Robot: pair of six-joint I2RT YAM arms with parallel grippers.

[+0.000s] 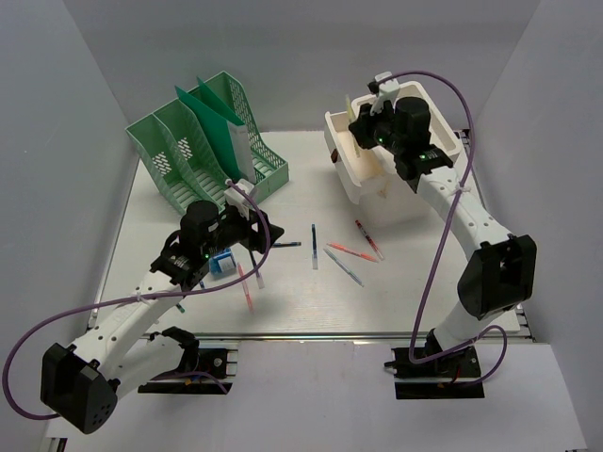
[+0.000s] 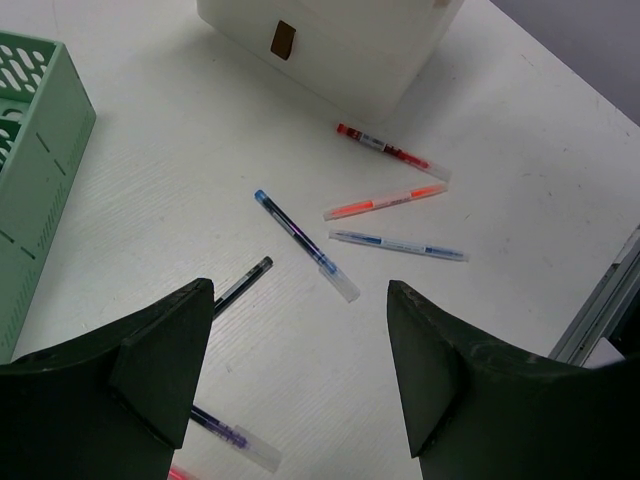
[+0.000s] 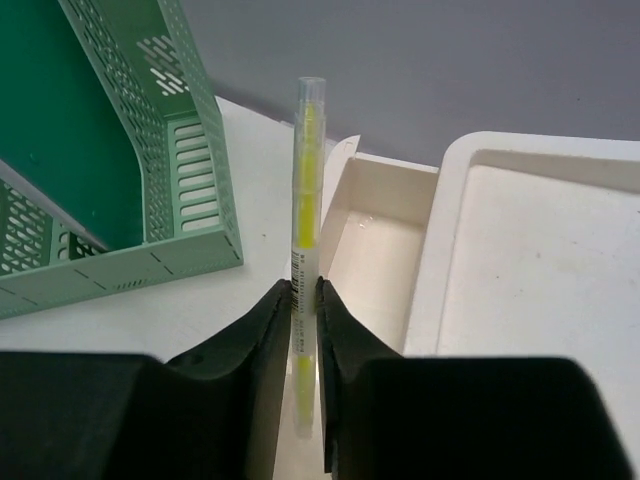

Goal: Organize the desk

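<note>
The desk [image 1: 396, 301] is a white tabletop with several pens scattered on it. My right gripper [image 3: 303, 287] is shut on a yellow highlighter pen [image 3: 308, 190], held upright over the open drawer [image 3: 372, 262] of the white drawer box [image 1: 377, 174]. In the top view this gripper [image 1: 363, 127] hovers at the box's left end. My left gripper [image 2: 300, 285] is open and empty, above a bare patch of desk, with a black pen [image 2: 243, 283] and a purple pen [image 2: 235, 438] near its left finger. In the top view it [image 1: 264, 231] sits left of centre.
A green file organizer [image 1: 207, 146] stands at the back left. A blue pen [image 2: 305, 232], red pen [image 2: 390, 150], orange pen [image 2: 385, 202] and pale blue pen [image 2: 398, 245] lie mid-desk. A small blue box [image 1: 223, 264] and a pink pen [image 1: 246, 287] lie by the left arm.
</note>
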